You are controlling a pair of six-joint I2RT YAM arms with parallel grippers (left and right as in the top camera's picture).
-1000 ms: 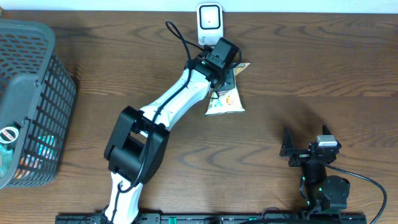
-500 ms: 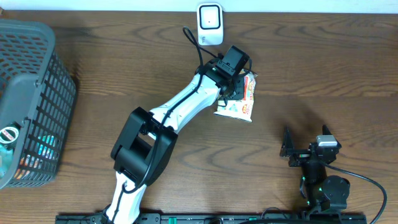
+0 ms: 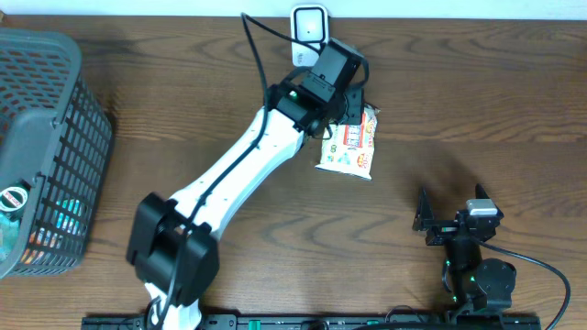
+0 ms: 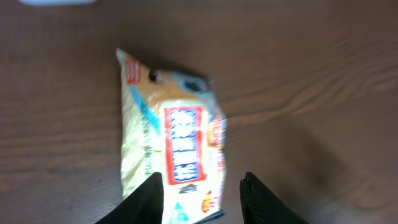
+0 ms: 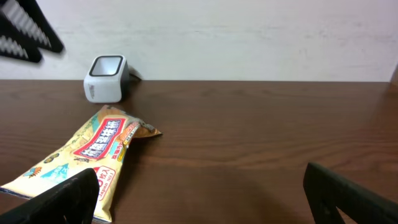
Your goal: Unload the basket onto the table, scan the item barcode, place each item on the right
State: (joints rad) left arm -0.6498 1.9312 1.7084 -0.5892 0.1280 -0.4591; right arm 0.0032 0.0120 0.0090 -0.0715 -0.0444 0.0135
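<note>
Snack packet (image 3: 348, 148) lies flat on the wooden table (image 3: 477, 110), printed side up w/ a red label panel down its middle. It sits just right of the barcode scanner (image 3: 309, 24) and a bit nearer the robot, not touching it. The long axis runs approx far-to-near in the overhead view, tilted slightly. The narrower crimped end points toward the table's far edge and the wider end toward the robot. From the right wrist cam the snack packet (image 5: 81, 163) lies on a diagonal, its far end aimed roughly at the scanner (image 5: 106, 79), which stands upright by the white wall. The left gripper (image 3: 353, 99) hangs over the packet's far end. In the left wrist view the left gripper (image 4: 202, 200) has its dark fingers (image 4: 149, 200) part-way apart either side of the packet (image 4: 171, 146); the pack rests on the wood, so nothing is held. The right gripper (image 3: 451, 218) sits well apart at the near right of the table. Per its own cam the right gripper (image 5: 199, 180) is spread wide w/ nothing btw the jaws. At far left stands a dark grey mesh basket (image 3: 84, 151). Inside are colourful packs seen thru the mesh and a round white item w/ red print (image 3: 11, 200), too small to ID.
</note>
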